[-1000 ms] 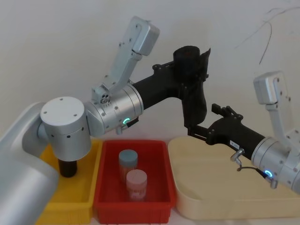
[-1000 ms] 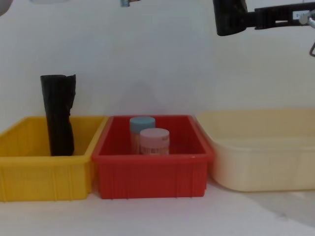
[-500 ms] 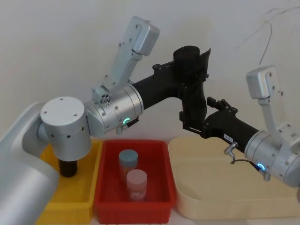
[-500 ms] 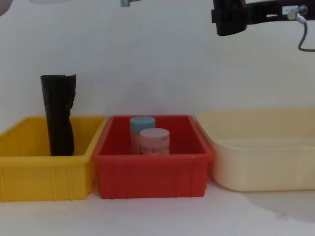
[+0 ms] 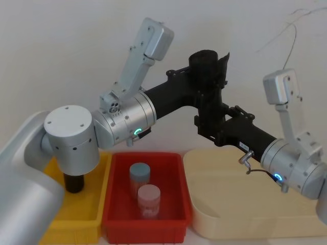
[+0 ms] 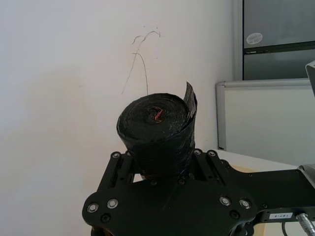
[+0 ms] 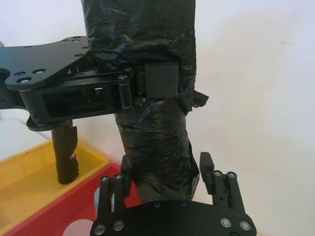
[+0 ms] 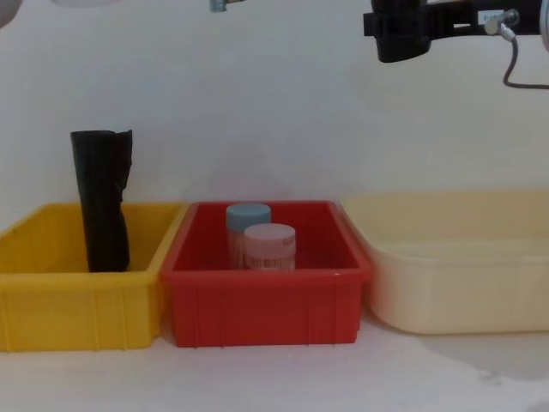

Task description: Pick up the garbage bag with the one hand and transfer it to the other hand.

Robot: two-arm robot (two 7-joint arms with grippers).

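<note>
The garbage bag (image 5: 210,71), a roll of black crinkled plastic, hangs upright high above the bins. My left gripper (image 5: 207,87), on the arm with the green ring light, is shut on the bag's upper part (image 6: 156,129). One of its pads (image 7: 160,78) presses into the plastic. My right gripper (image 5: 209,127), on the arm with the blue ring light, is open around the bag's lower part (image 7: 157,152), one finger on each side. In the chest view the bag's lower end (image 8: 400,43) shows at the top edge.
A yellow bin (image 8: 51,300) at the left holds a second black roll (image 8: 101,202) standing upright. The red bin (image 8: 266,305) in the middle holds a blue-lidded jar (image 8: 247,215) and a pink-lidded jar (image 8: 270,245). A cream tray (image 8: 455,283) sits at the right.
My right arm has moved left and up, bringing its open gripper around the bag's lower part. The left arm and the bag have stayed still.
</note>
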